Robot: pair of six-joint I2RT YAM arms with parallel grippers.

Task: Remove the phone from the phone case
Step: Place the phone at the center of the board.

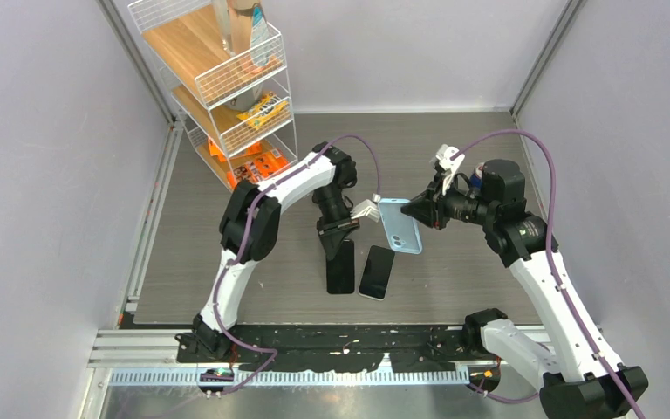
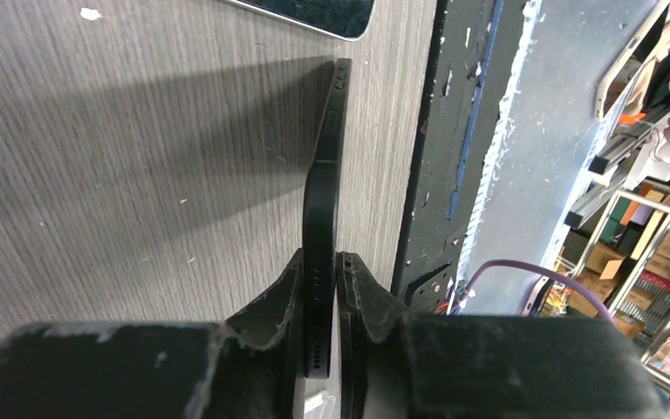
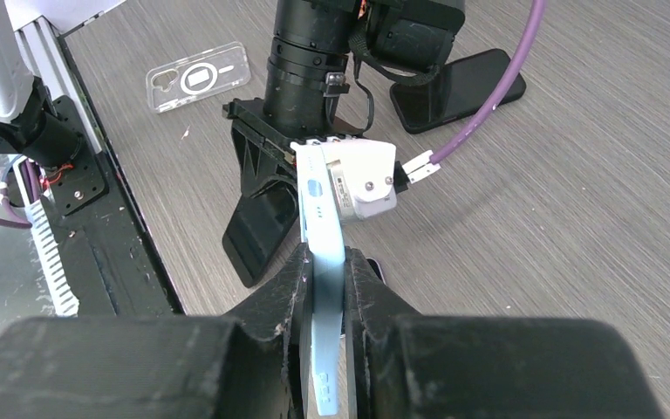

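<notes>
A black phone (image 1: 341, 266) is held up over the table, and my left gripper (image 1: 338, 237) is shut on its far end. In the left wrist view the phone (image 2: 324, 166) runs edge-on between the fingers of that gripper (image 2: 336, 271), with only a hairline of light on the right side. My right gripper (image 1: 416, 209) holds a light blue phone case (image 1: 399, 225) above the table, apart from the phone. The right wrist view shows the case (image 3: 323, 218) on edge, pinched in that gripper (image 3: 324, 262).
A second phone (image 1: 377, 272) lies beside the black one. A clear case (image 3: 199, 77) and another dark phone (image 3: 458, 87) lie beyond the left arm. A wire shelf rack (image 1: 227, 87) stands at the back left. The black rail (image 1: 349, 336) edges the table's front.
</notes>
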